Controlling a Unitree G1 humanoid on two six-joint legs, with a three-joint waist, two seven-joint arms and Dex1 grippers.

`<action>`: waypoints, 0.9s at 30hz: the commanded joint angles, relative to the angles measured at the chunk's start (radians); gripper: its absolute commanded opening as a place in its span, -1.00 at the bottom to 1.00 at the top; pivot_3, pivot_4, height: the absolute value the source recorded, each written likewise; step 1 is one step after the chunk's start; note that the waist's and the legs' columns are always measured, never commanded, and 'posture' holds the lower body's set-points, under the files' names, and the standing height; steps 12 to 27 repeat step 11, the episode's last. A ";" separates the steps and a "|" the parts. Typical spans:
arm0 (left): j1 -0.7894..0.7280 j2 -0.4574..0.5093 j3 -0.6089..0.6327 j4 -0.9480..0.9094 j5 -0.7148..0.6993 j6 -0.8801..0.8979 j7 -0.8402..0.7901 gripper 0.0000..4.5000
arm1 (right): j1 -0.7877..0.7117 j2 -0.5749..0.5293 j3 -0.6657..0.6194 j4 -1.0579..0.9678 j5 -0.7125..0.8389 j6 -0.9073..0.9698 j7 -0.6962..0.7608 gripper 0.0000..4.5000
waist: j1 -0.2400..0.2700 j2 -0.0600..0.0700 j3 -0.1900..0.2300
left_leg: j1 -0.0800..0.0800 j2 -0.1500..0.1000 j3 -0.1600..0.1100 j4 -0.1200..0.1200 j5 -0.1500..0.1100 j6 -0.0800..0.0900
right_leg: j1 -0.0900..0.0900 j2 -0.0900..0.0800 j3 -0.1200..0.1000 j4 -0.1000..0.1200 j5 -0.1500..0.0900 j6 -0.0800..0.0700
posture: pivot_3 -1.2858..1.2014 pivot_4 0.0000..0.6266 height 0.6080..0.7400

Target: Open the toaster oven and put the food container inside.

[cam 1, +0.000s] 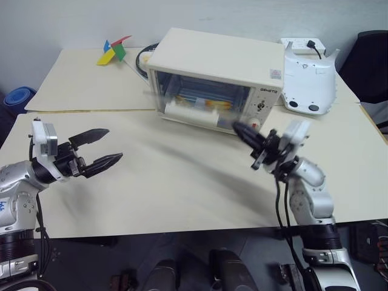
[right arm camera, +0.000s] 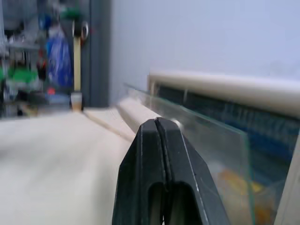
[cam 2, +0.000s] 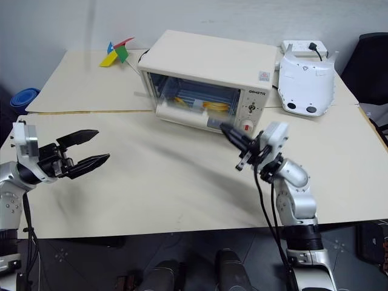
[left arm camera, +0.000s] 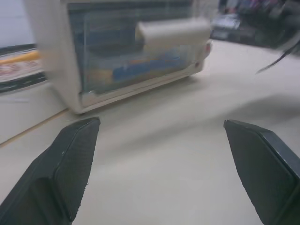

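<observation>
While the food container (cam 2: 203, 104) sits inside the toaster oven (cam 2: 206, 79), glass door (right arm camera: 206, 140) only partly up. Risk, judged: door dropping back if nudged off-centre. Right gripper (cam 1: 242, 130) pinched shut, empty, at the oven's front near the red knob (cam 2: 247, 127). Left gripper (cam 1: 100, 148) spread wide, empty, well apart. Beside the oven: white device (cam 1: 310, 79), paper pinwheel (cam 1: 114, 50), cable (cam 1: 143, 59); nothing blocking.

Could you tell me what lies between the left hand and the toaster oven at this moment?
Only bare table. In the left wrist view, open tabletop runs from the left hand to the toaster oven.
</observation>
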 commanded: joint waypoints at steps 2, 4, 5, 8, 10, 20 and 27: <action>0.111 0.022 0.035 -0.018 0.061 -0.095 0.003 1.00 | 0.081 -0.138 -0.007 -0.073 -0.001 0.041 0.134 -0.58 | 0.002 0.000 0.000 | -0.001 0.000 0.000 0.000 -0.001 0.001 | 0.000 0.000 0.000 -0.002 0.000 0.000 | 0.03 -0.52 1.00; 0.169 0.031 0.045 -0.033 0.078 -0.120 0.004 1.00 | 0.134 -0.207 0.006 -0.047 -0.057 -0.019 0.215 -0.29 | 0.004 0.000 0.000 | -0.002 0.000 0.000 0.000 -0.001 0.002 | 0.000 0.000 0.000 -0.002 0.000 0.000 | 0.03 -0.52 1.00; 0.195 0.033 0.048 -0.041 0.087 -0.127 0.010 1.00 | 0.160 -0.236 0.011 -0.033 -0.077 -0.045 0.253 -0.13 | 0.005 0.000 0.000 | -0.002 0.000 0.000 0.001 -0.001 0.002 | 0.000 -0.001 0.000 -0.002 0.000 0.000 | 0.03 -0.52 1.00; 0.242 0.029 0.052 -0.060 0.106 -0.147 0.040 1.00 | 0.213 -0.267 0.005 0.020 -0.114 -0.116 0.312 0.31 | 0.015 0.000 0.000 | -0.001 0.000 0.001 0.001 -0.001 0.002 | 0.001 -0.001 0.001 -0.002 0.000 0.000 | 0.03 -0.52 1.00; 0.257 0.021 0.050 -0.074 0.101 -0.150 0.049 1.00 | 0.234 -0.272 0.005 0.057 -0.137 -0.169 0.343 0.62 | 0.021 0.000 0.000 | 0.000 0.000 0.002 0.001 -0.001 0.002 | 0.001 0.000 0.001 -0.001 0.000 0.000 | 0.03 -0.52 1.00; 0.264 0.017 0.050 -0.085 0.093 -0.148 0.052 1.00 | 0.242 -0.271 0.003 0.068 -0.141 -0.183 0.352 0.77 | 0.021 0.000 0.000 | 0.000 0.000 0.002 0.001 -0.001 0.002 | 0.001 0.000 0.001 -0.001 0.000 0.000 | 0.03 -0.52 1.00; 0.264 0.017 0.050 -0.085 0.093 -0.148 0.052 1.00 | 0.242 -0.271 0.003 0.068 -0.141 -0.183 0.352 0.77 | 0.021 0.000 0.000 | 0.000 0.000 0.002 0.001 -0.001 0.002 | 0.001 0.000 0.001 -0.001 0.000 0.000 | 0.03 -0.52 1.00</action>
